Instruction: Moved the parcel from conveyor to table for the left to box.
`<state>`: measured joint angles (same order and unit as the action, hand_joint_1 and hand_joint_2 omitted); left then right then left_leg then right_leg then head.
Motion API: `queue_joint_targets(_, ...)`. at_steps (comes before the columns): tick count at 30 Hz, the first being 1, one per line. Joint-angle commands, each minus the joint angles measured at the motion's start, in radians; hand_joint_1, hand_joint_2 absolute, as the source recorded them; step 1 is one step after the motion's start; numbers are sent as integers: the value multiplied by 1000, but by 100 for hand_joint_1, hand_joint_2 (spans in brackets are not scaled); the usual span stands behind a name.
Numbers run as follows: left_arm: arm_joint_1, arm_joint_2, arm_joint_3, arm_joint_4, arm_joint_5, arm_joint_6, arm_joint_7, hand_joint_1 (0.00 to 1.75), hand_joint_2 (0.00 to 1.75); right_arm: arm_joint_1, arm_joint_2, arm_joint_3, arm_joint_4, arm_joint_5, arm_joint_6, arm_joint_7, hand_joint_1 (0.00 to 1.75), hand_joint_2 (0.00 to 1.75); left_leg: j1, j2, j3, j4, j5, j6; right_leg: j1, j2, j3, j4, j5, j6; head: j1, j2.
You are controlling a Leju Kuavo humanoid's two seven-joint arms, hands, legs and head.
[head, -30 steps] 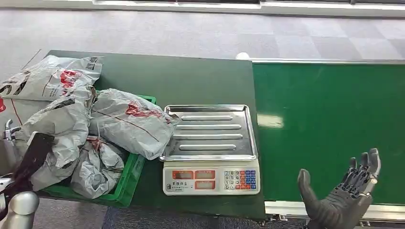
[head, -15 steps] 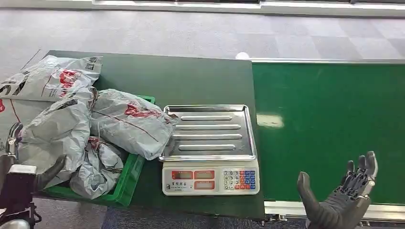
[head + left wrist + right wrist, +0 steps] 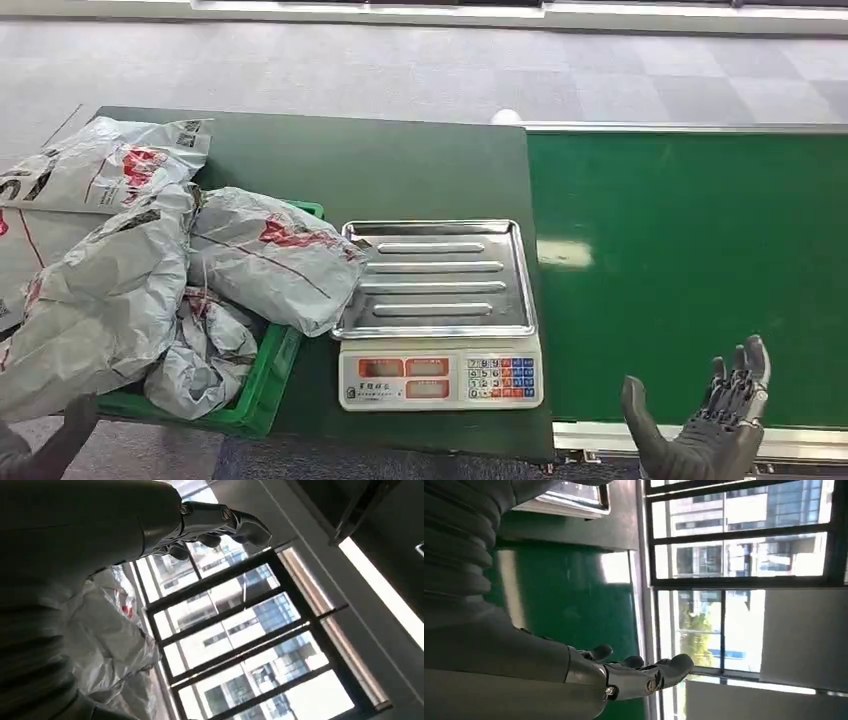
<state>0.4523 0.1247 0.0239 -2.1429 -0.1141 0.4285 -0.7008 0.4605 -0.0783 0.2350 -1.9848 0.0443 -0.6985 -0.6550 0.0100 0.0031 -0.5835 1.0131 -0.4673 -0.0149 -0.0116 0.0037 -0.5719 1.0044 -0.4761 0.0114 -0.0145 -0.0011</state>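
Several grey plastic parcels with red print are heaped in a green crate (image 3: 268,388) at the table's left; the nearest to the middle is a parcel (image 3: 270,255) hanging over the crate's rim. The same parcels (image 3: 107,640) show in the left wrist view. My left hand (image 3: 45,450) sits low at the front left corner below the crate, and its fingers (image 3: 220,522) are stretched out and hold nothing. My right hand (image 3: 705,430) is raised palm-up at the conveyor's front edge, fingers (image 3: 649,675) apart and empty. The green conveyor belt (image 3: 690,250) carries no parcel.
A steel-pan weighing scale (image 3: 438,300) stands on the dark green table (image 3: 400,165) between the crate and the conveyor. Another grey parcel (image 3: 105,165) lies on the table behind the crate. Grey carpet floor lies beyond.
My left arm has dropped from beside the crate down toward the picture's bottom left corner. My right hand has sunk a little and stays open.
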Motion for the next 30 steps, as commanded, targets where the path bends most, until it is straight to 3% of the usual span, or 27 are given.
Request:
queue_joint_targets(1,117,-20,-184,-150,-26,48,3,0,175,8,-80,59,43,-20,0,9,0,175,0,-1,3,-1,-1,2,1,-1,4,-2,-1,0,0,0)
queue_joint_targets(2,117,-20,-184,-150,-26,48,3,0,175,8,-80,59,43,-20,0,9,0,175,0,0,3,-1,-2,2,1,-1,4,-2,-1,0,0,0)
queue_joint_targets(4,134,50,-270,-122,17,172,3,0,175,-11,-151,130,42,-107,26,44,0,175,0,-1,3,-2,-1,2,0,-2,4,-2,-1,0,0,0)
queue_joint_targets(9,207,32,-380,15,75,270,5,0,175,-45,-229,239,105,-120,107,108,0,175,-1,2,4,-3,-7,-1,1,1,12,-4,-5,-1,0,0)
queue_joint_targets(13,189,18,-389,71,120,268,3,0,175,-82,-210,233,146,-346,274,112,0,175,-1,1,7,-5,-7,0,1,0,15,-5,-6,-2,0,0)
queue_joint_targets(14,189,12,-379,76,107,270,3,0,175,-85,-208,225,149,-345,278,113,0,175,-1,0,6,-3,-7,0,1,0,14,-3,-6,-2,0,0)
queue_joint_targets(21,134,66,-392,98,176,146,38,0,175,-101,-169,173,169,-341,406,137,0,175,-1,-1,15,-5,-6,0,1,-2,16,-5,-6,-2,0,0)
queue_joint_targets(25,119,-6,-327,98,217,-20,30,0,175,-134,-158,167,215,-297,446,139,0,175,-1,-1,13,-3,-6,0,1,-1,14,-3,-6,-2,0,0)
queue_joint_targets(30,116,-43,-295,92,158,-80,39,0,175,-149,-155,173,218,-256,430,144,0,175,-1,-1,12,-4,-6,0,1,-2,14,-4,-6,-2,0,0)
